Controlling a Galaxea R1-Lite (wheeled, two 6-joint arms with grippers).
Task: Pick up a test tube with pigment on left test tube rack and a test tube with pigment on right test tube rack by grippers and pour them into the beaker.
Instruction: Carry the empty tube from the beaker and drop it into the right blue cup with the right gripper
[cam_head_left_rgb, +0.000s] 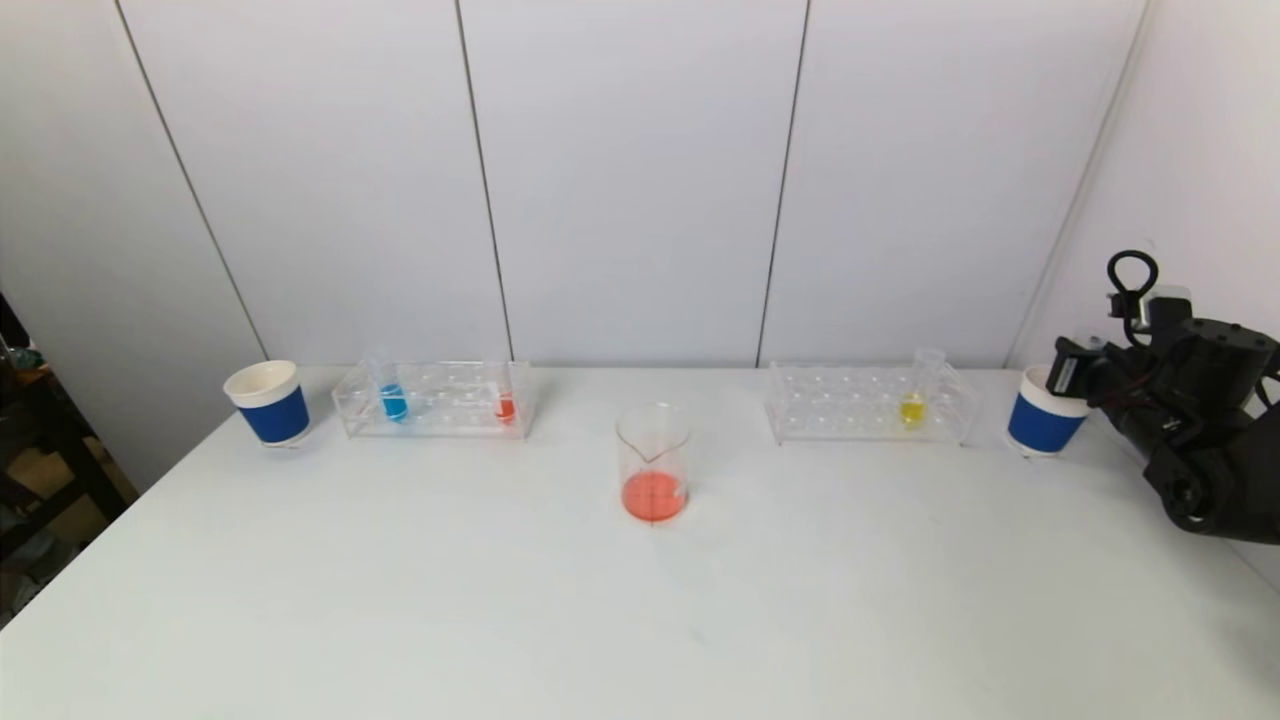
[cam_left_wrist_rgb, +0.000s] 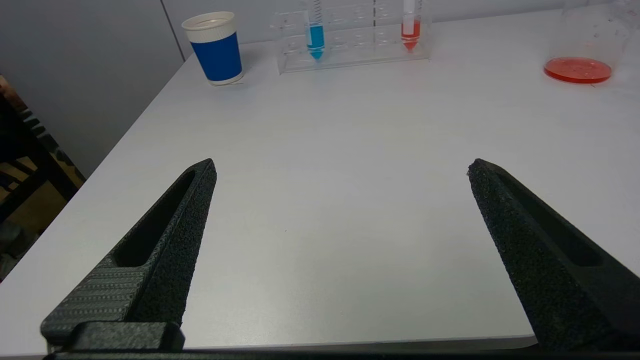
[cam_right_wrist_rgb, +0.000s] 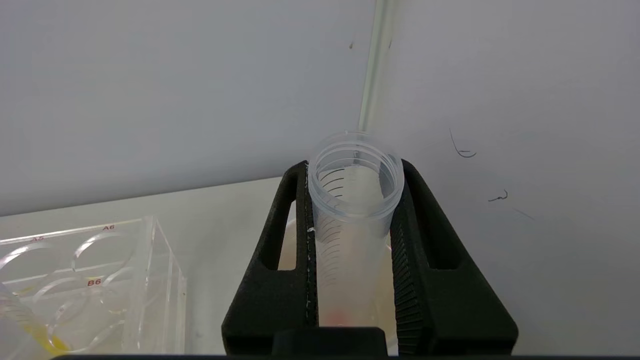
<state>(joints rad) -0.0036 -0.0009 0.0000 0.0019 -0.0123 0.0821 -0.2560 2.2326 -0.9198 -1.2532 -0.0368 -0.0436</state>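
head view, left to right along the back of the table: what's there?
Left blue paper cup → blue-pigment tube → red-pigment tube → beaker → yellow-pigment tube → right blue paper cup.

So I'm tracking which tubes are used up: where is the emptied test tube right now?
The emptied test tube is clamped in the right gripper at the table's far right, above the right blue cup, beside the right rack.

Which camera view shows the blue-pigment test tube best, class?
The left wrist view: the blue-pigment test tube stands upright in the left rack, its graduations and pointed tip visible. The head view shows it only small and far away. The right wrist view does not show it.
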